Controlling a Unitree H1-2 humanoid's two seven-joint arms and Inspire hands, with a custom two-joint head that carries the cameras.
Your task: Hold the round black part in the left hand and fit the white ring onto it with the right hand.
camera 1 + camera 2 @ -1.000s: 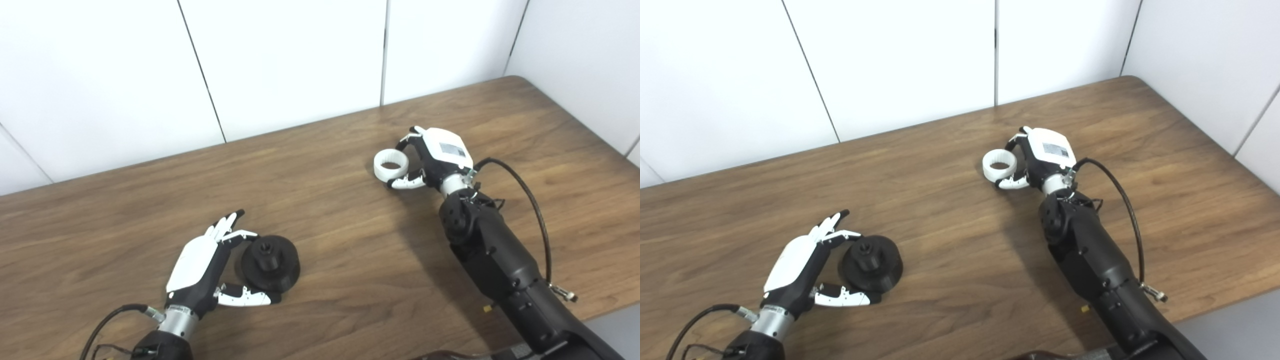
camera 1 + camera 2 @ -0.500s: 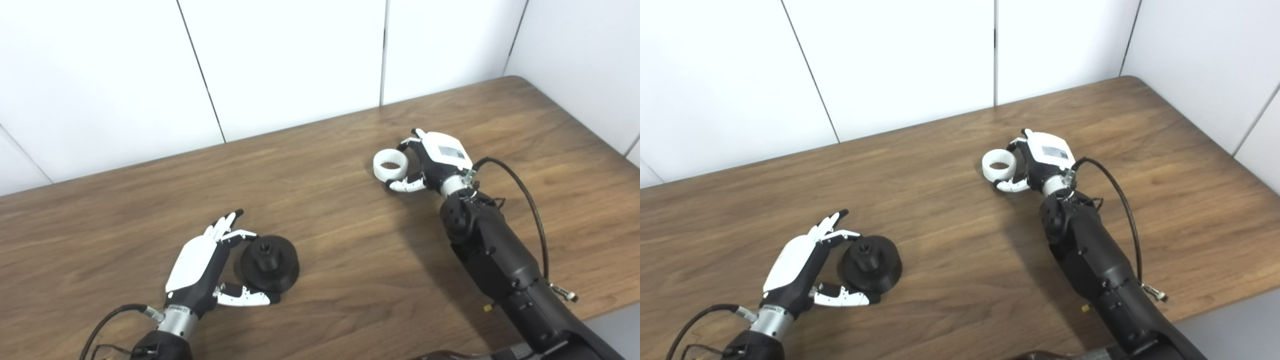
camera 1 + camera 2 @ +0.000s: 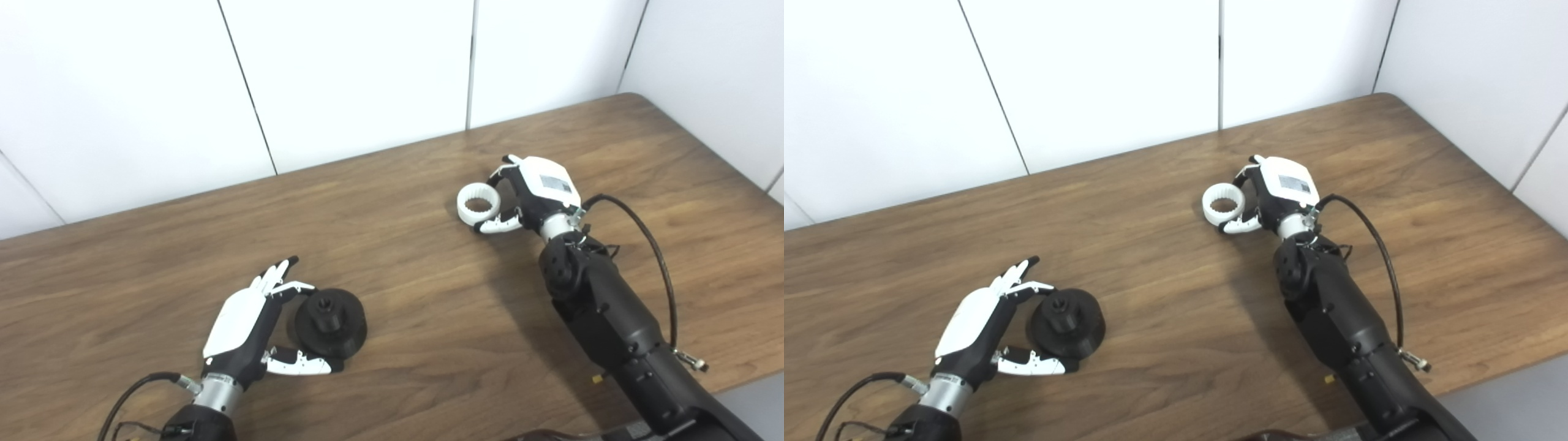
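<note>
The round black part, a disc with a raised hub, lies flat on the wooden table at the near left. My left hand is open and cups it from the left, fingers by its far edge and thumb along its near edge. The white ring, toothed inside, sits at the far right. My right hand is closed on it from the right, fingers curled behind it and thumb in front. The ring tilts a little toward me.
White wall panels stand along the table's far edge. The right edge of the table runs well away from my right arm. A black cable loops off that arm.
The right hand dipped and rose slightly, and the ring in it has tilted so its inner teeth now show. The left hand and the black part have not moved.
</note>
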